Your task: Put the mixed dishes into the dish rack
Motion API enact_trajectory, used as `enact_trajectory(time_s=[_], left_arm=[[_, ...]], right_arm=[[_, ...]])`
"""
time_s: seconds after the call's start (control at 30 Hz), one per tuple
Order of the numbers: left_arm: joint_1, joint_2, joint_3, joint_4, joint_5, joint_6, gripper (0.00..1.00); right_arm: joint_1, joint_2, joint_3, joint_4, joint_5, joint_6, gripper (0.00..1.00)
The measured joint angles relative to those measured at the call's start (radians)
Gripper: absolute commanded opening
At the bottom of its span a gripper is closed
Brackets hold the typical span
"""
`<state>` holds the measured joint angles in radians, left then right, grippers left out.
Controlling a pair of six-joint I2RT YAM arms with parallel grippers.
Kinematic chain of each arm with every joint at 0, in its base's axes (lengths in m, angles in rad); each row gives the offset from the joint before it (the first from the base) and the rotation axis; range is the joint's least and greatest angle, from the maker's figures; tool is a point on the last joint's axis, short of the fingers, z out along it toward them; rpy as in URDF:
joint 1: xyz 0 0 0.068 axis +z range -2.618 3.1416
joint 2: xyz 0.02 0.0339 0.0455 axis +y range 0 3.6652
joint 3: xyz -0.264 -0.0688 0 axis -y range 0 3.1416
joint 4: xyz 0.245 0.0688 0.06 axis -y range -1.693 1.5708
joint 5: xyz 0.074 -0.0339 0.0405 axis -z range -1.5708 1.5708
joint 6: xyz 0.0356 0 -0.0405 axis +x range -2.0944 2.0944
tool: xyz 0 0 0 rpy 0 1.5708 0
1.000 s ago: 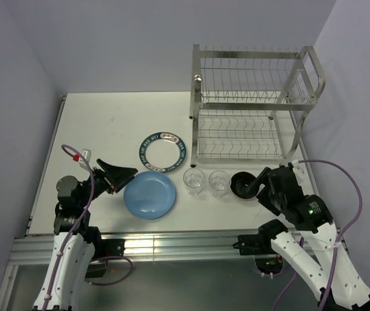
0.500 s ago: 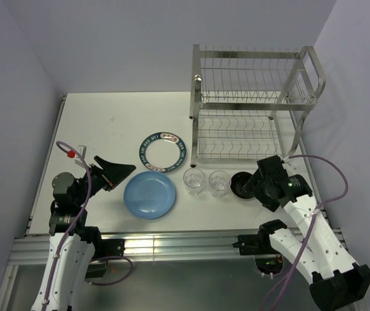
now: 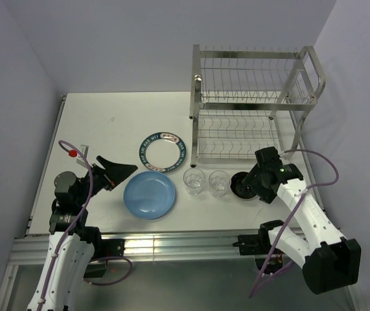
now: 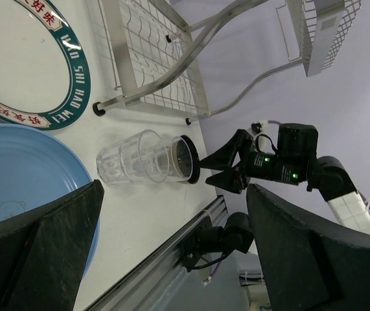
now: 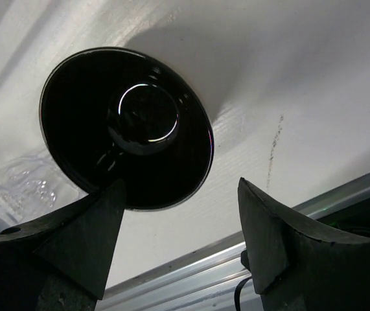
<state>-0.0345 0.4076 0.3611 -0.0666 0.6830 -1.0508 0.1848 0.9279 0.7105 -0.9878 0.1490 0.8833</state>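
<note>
A plain light-blue plate (image 3: 149,194) lies near the front of the table, and the white plate with the teal lettered rim (image 3: 162,151) lies behind it. Two clear glasses (image 3: 194,181) (image 3: 219,183) stand in a row, with the small black bowl (image 3: 240,184) to their right. The silver dish rack (image 3: 253,107) stands at the back right. My right gripper (image 3: 249,187) is open at the bowl's right edge. In the right wrist view the bowl (image 5: 126,136) lies just beyond the gripper (image 5: 179,188), with one finger (image 5: 81,246) overlapping its rim. My left gripper (image 3: 118,173) hangs open just left of the blue plate, holding nothing.
The left wrist view looks across the table past the blue plate (image 4: 16,175), the lettered plate (image 4: 35,65) and the glasses (image 4: 129,159) to the right arm (image 4: 282,162). The rack's legs (image 4: 172,71) stand behind. The aluminium front rail (image 3: 172,243) runs close in front of the bowl.
My right gripper has come down at the black bowl, its jaws narrowing a little. The left arm has barely shifted.
</note>
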Motion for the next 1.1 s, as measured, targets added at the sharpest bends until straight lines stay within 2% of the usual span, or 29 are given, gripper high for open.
enact_trajectory(time_s=[0.1, 0.2, 0.23, 0.27, 0.3, 0.6, 0.67, 0.7, 0.77, 0.87, 1.0, 1.1], left_arm=[[-0.018, 0.002, 0.005, -0.006, -0.008, 0.010, 0.99], [-0.031, 0.002, 0.006, -0.007, -0.012, 0.016, 0.99], [-0.035, 0.002, 0.006, -0.006, -0.014, 0.017, 0.99], [-0.038, 0.002, 0.006, -0.007, -0.016, 0.018, 0.99], [-0.039, 0.002, 0.006, -0.006, -0.017, 0.018, 0.99], [-0.050, 0.002, 0.006, -0.005, -0.018, 0.018, 0.99], [-0.051, 0.002, 0.006, -0.005, -0.018, 0.019, 0.99], [-0.052, 0.002, 0.006, -0.005, -0.018, 0.019, 0.99], [-0.053, 0.002, 0.006, -0.006, -0.018, 0.020, 0.99], [-0.055, 0.002, 0.006, -0.006, -0.019, 0.023, 0.99], [-0.058, 0.003, 0.006, -0.005, -0.019, 0.022, 0.99], [-0.060, 0.009, 0.006, 0.000, -0.019, 0.022, 0.99]], right_arm=[[-0.001, 0.058, 0.000, 0.027, 0.000, -0.004, 0.77], [-0.003, 0.123, 0.000, 0.059, -0.002, -0.010, 0.73], [-0.003, 0.138, 0.000, 0.067, -0.002, -0.010, 0.70], [-0.003, 0.151, -0.003, 0.080, -0.002, -0.012, 0.58], [-0.003, 0.159, -0.007, 0.090, -0.002, -0.014, 0.56], [-0.004, 0.198, -0.053, 0.141, 0.001, -0.010, 0.54], [-0.004, 0.200, -0.071, 0.149, 0.002, -0.008, 0.46], [-0.004, 0.200, -0.079, 0.151, 0.003, -0.005, 0.36], [-0.004, 0.200, -0.089, 0.151, 0.010, 0.000, 0.26], [-0.007, 0.193, -0.090, 0.165, 0.030, 0.018, 0.20], [-0.008, 0.167, -0.089, 0.164, 0.046, 0.034, 0.02], [-0.008, 0.151, -0.088, 0.148, 0.059, 0.040, 0.00]])
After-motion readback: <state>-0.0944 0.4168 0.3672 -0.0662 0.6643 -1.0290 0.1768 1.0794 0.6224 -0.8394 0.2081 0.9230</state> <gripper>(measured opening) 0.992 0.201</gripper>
